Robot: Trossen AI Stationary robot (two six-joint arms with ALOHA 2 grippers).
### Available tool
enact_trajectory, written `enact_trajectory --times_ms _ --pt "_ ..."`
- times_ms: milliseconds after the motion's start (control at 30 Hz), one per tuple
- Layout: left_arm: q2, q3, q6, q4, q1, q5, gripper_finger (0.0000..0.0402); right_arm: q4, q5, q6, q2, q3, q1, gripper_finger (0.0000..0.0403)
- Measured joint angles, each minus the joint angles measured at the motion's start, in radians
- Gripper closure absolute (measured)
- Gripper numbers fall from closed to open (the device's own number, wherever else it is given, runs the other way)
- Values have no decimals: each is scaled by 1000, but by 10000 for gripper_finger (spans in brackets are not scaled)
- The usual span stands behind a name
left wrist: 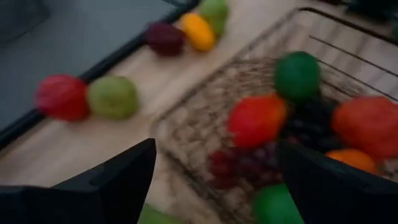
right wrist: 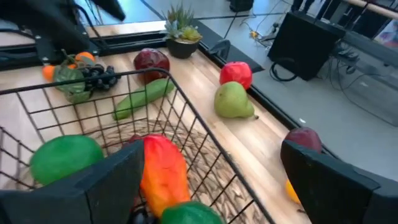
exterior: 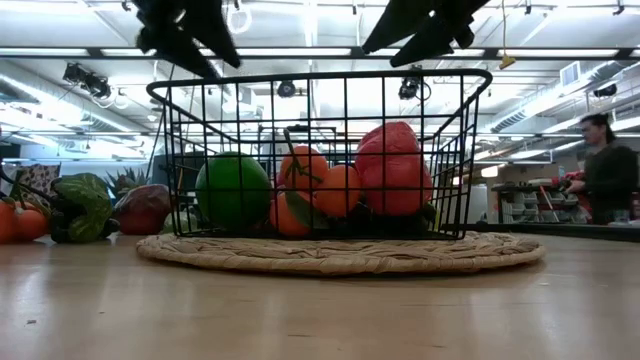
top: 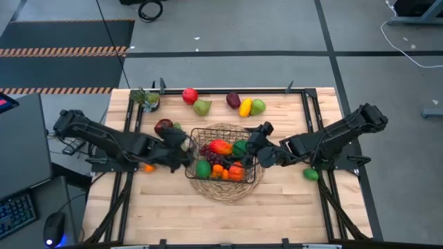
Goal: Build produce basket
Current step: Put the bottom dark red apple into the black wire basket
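Worktop (top: 277, 207) planks carry a round woven mat (top: 223, 194), which steadies the basket (top: 223, 153) at centre, already part-filled with produce (top: 220, 148). Left pincer (top: 185, 158) and right pincer (top: 253, 151) hover wide and empty at opposite rims. Loose pieces like the pear (right wrist: 232, 101) await loading along the far edge.

Light wood table (top: 277, 207) carries a round woven mat (top: 223, 188) under the basket (top: 223, 160), a potted plant (top: 147, 99) at the far edge — apple (top: 190, 95), pear (top: 202, 108), plum (top: 233, 100), lemon (top: 245, 107) alongside.
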Motion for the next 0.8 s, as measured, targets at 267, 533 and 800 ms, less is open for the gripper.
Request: enact_trajectory --times_ms 267,533,800 --pt "-44 0 -182 -398 188 41 65 5 0 -35 -2 0 -8 24" --pt "-37 -1 151 -451 371 268 65 -22 -10 -36 -30 0 7 24" --pt "-37 -1 453 -450 480 379 65 -121 -9 86 -55 0 77 24"
